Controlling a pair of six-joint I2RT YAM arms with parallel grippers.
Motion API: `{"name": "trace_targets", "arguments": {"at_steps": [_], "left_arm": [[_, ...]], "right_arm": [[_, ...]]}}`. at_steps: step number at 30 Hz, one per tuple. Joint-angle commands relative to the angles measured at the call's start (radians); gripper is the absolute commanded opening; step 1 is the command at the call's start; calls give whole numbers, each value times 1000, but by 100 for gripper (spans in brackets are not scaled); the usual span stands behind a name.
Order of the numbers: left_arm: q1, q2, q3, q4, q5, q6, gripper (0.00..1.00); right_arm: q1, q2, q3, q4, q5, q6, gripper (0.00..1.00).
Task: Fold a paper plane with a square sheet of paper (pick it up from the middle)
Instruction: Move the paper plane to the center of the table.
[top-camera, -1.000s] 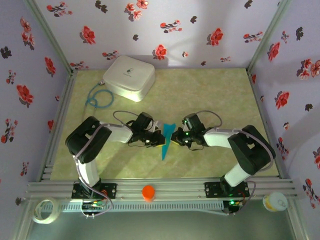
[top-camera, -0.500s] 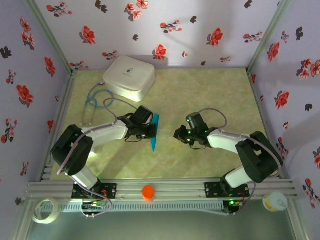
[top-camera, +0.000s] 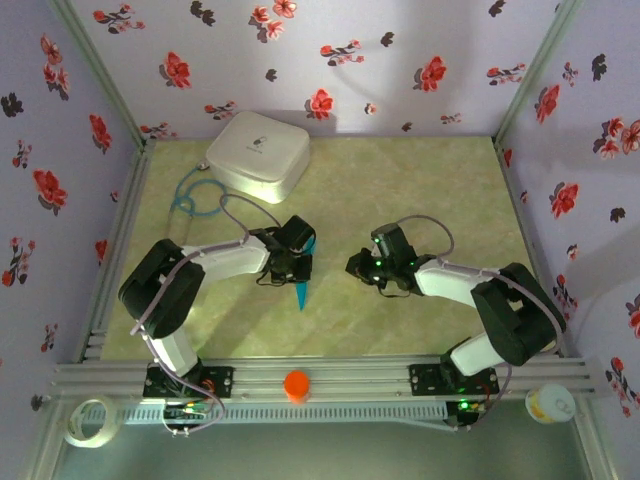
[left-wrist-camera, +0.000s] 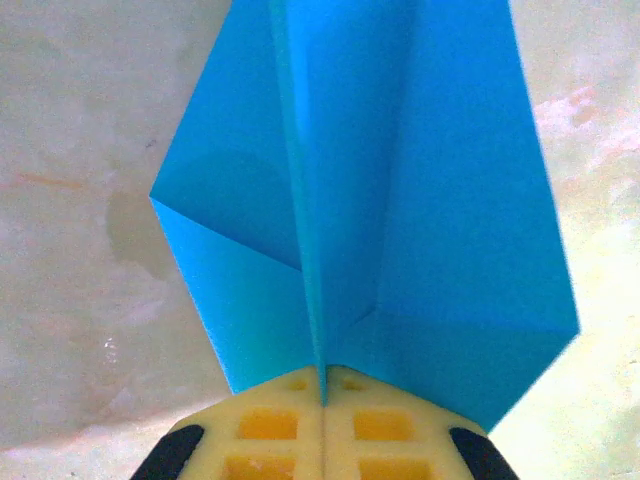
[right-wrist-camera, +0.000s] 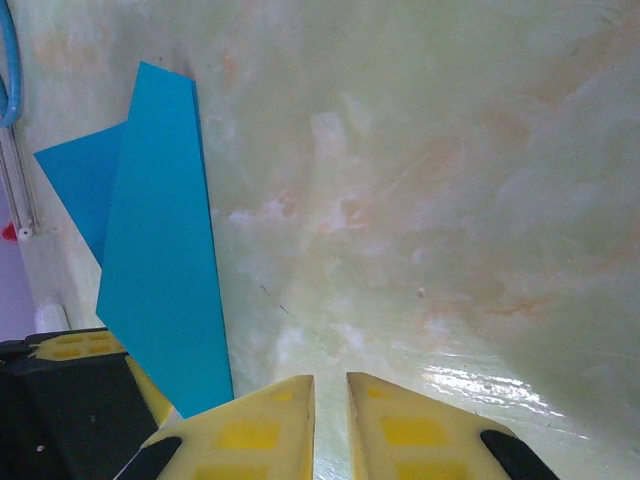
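In the centre of the top view the left pincer (top-camera: 296, 266) pinches the paper plane (top-camera: 303, 280), while the right pincer (top-camera: 357, 266), nearly pressed together, holds nothing.

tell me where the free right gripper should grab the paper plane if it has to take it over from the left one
Probably the pointed nose end of the paper plane, coming in from the right side. The left gripper is already clamped on the centre fold near the middle, so that part is taken. The nose pokes out free toward the near edge, and the right gripper sits beside it, fingers nearly together, holding nothing.
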Motion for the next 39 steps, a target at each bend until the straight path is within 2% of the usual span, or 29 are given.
{"name": "trace_targets", "arguments": {"at_steps": [1,21,24,28,34,39], "left_arm": [[-7,13,27,-32,-9,-10,3],[-9,41,54,-47,1,9,15],[-13,35,54,-44,2,8,11],[-16,23,61,-47,-5,7,2],[-25,37,94,-92,-34,12,2],[-48,57,159,-195,-129,18,1]], "right_arm": [[-3,-4,0,22,-7,0,17],[-16,-32,14,-43,6,-15,19],[-16,-31,10,-44,7,-14,19],[-16,-29,8,-39,8,-12,19],[-16,-12,12,-32,-3,-9,19],[-16,-11,11,-30,1,-9,20]]}}
